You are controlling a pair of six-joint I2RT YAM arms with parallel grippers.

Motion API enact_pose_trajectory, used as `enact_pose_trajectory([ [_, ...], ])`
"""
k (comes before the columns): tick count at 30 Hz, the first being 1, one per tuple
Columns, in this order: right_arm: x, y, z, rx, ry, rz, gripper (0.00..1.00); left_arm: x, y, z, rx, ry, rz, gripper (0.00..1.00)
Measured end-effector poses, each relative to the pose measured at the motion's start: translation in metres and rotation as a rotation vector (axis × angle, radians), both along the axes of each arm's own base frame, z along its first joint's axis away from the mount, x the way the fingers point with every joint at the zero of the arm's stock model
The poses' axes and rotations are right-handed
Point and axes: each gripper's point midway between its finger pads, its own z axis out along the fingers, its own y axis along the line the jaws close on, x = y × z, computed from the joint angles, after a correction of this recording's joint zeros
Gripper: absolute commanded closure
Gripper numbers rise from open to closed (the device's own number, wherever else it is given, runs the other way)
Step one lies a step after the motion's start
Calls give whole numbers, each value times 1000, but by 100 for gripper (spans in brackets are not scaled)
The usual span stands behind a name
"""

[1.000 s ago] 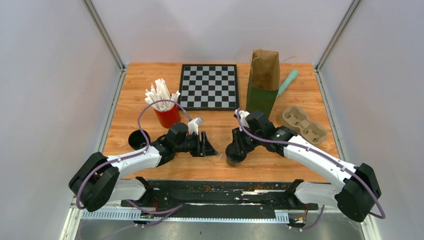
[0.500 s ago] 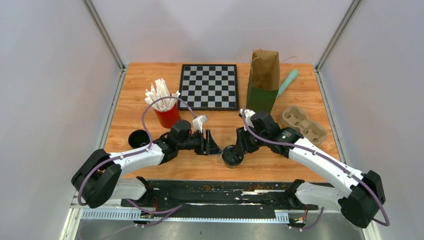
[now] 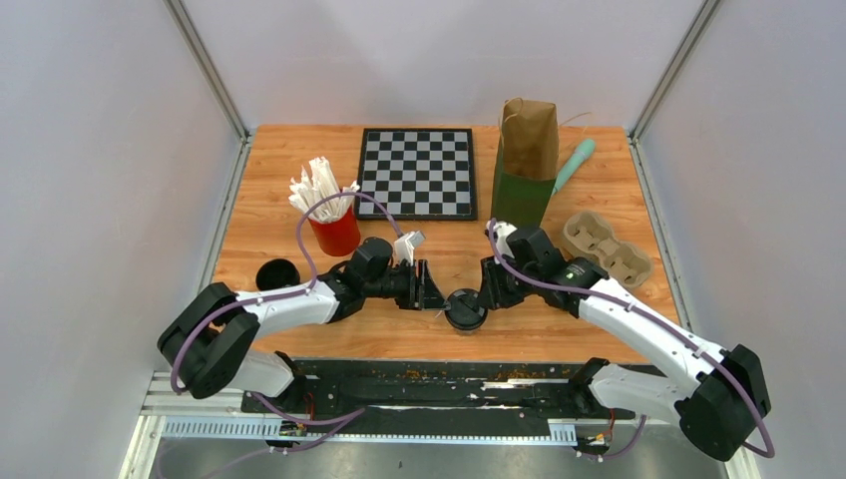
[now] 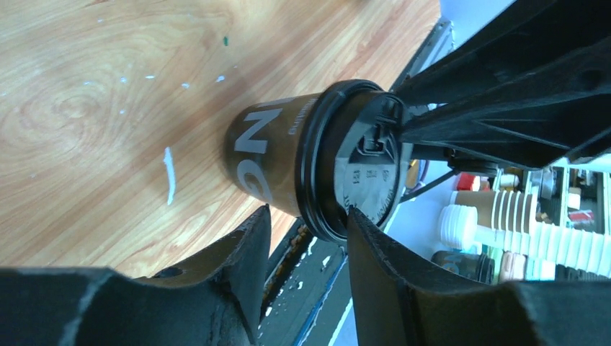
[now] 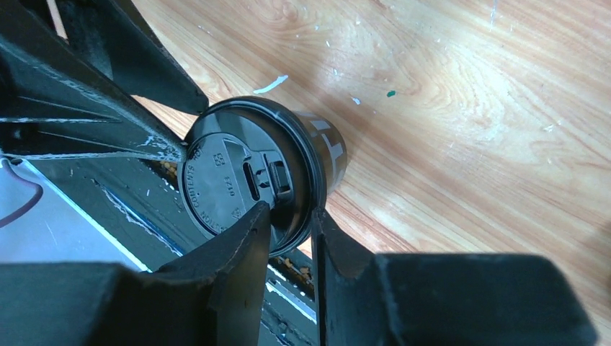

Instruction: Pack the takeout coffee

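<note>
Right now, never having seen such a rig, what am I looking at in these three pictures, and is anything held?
The machine is a left arm and a right arm bolted at the near edge of a wooden table, each tipped with a two-finger pincer. The wide picture looks down from above and behind; the others come from wrist cameras. On the table: chessboard, paper bag, red cup of straws, cardboard cup carrier, a second dark cup. The right gripper has its parted fingertips at the lid rim of a lidded coffee cup; the left gripper straddles that rim opposite, grip unclear.
</note>
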Motion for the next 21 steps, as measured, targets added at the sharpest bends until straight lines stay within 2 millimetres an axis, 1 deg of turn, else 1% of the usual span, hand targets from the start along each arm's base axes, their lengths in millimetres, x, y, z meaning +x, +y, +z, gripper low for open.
enact_pose_trajectory([
  [4,-2,-2,-8,-7,7,-1,78,1,-6,4,-15,-13,-11,58],
  [6,1,1,-8,13,-9,-1,81,0,-8,6,-21,-16,-13,59],
  [10,4,3,-10,51,-41,-7,81,-1,-10,6,-32,-21,-9,61],
  [16,6,5,-11,94,-65,-23,81,-3,-9,4,-33,-26,-14,63],
  [18,5,5,-10,103,-70,-27,79,-3,-9,4,-32,-33,-16,63],
  [20,5,5,-8,108,-72,-30,76,-3,-8,4,-31,-41,-12,60],
  [21,5,5,-8,109,-73,-29,74,-2,-7,5,-29,-45,-6,57],
])
